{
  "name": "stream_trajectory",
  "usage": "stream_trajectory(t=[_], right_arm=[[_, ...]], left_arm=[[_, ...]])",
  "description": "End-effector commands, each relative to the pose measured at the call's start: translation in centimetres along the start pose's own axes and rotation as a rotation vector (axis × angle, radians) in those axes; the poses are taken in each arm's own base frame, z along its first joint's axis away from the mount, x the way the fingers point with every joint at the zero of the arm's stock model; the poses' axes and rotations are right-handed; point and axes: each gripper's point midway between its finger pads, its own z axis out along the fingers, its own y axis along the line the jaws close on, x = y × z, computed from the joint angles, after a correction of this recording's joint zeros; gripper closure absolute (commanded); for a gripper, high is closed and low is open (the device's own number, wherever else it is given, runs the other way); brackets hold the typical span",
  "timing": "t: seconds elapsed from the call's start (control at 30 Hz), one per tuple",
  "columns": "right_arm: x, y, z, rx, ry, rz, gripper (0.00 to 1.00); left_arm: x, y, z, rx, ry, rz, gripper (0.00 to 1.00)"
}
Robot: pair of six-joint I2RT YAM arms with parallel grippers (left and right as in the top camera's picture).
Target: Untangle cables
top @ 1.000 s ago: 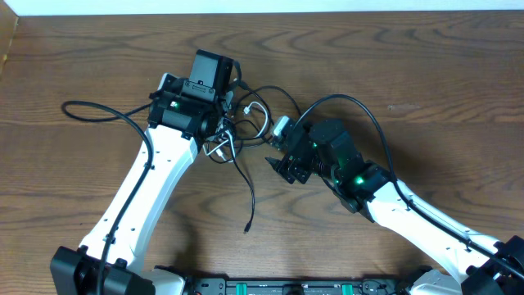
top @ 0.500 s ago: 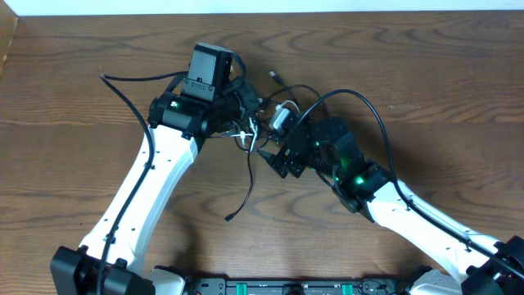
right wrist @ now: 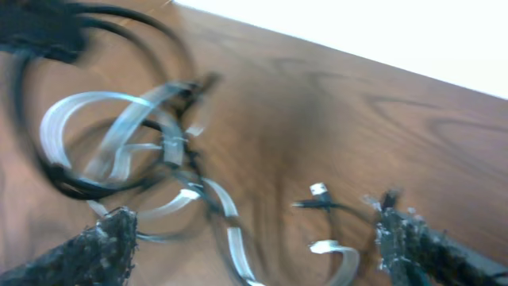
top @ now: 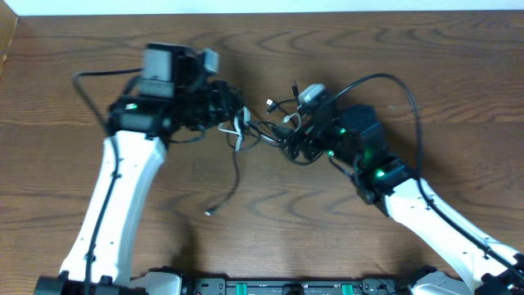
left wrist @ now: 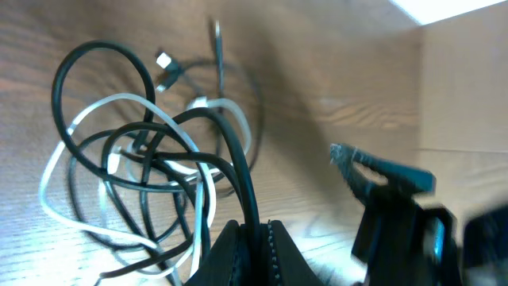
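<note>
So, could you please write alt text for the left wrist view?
The left gripper, shut, pinches the black cable, whose loops tangle with the white cable. The wooden table lies behind them.

Tangled loops: black cable (left wrist: 244, 179) & white cable (top: 237, 133), prob. partly lifted.

A brown wooden bench (top: 65, 205) carries a tangle of black cable (top: 232, 176) and white cable (top: 238, 138) at far centre, one black end trailing nearer.
</note>
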Motion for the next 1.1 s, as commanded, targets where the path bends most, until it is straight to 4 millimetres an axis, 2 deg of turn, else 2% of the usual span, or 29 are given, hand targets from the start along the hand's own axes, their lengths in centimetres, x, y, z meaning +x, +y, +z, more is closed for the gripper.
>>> stream_trajectory(t=[0.0,0.13,0.43,1.07], right_arm=[[-0.9,-0.6,-0.6,-0.006,-0.023,0.162,0.01],[-0.7,1.1,-0.6,-0.102,-0.007,0.165,0.01],[-0.9,1.1,-0.6,-0.102,-0.015,0.142,0.01],[-5.1,4.4,-1.7,-0.294,-0.177,0.057,0.01]], left_arm=[[-0.2,-3.5,-3.6,0.219,-0.004,0.086,0.92],[0.6,-5.5,-5.2,0.38,0.038,0.141,0.92],[3.1,-10.0,-8.3,0.715,0.127,0.291,0.92],[3.5,-10.8,-9.1,0.782,0.147,0.303,0.92]])
